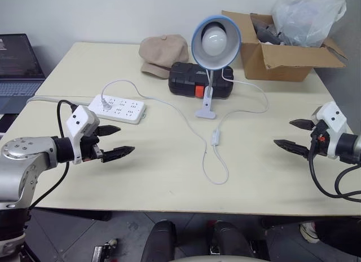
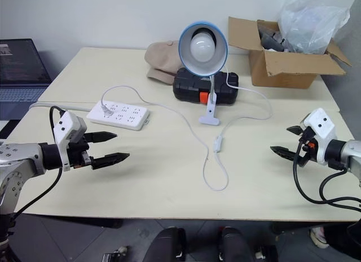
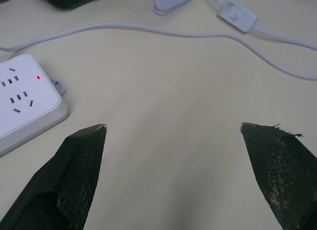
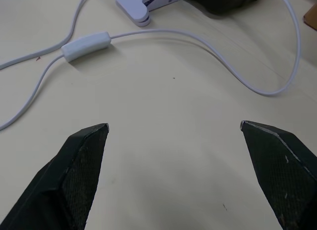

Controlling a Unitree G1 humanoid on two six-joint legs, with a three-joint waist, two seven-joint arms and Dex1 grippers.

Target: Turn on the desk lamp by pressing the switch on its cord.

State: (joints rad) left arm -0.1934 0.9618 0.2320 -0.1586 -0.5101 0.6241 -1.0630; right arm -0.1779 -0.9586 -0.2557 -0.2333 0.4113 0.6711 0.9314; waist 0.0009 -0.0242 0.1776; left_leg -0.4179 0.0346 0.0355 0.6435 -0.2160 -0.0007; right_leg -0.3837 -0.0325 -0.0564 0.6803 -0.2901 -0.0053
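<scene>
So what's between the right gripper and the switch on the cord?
Only bare tabletop between the right gripper and the switch, seen from the left eye view.

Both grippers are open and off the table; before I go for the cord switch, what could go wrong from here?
1. The switch lies loose on the table on thin cord; a press off-centre may slide it instead of clicking.
2. The cord runs to the desk lamp; snagging it could tip the lamp.
3. The left gripper sits near the power strip, which is easy to bump.
</scene>
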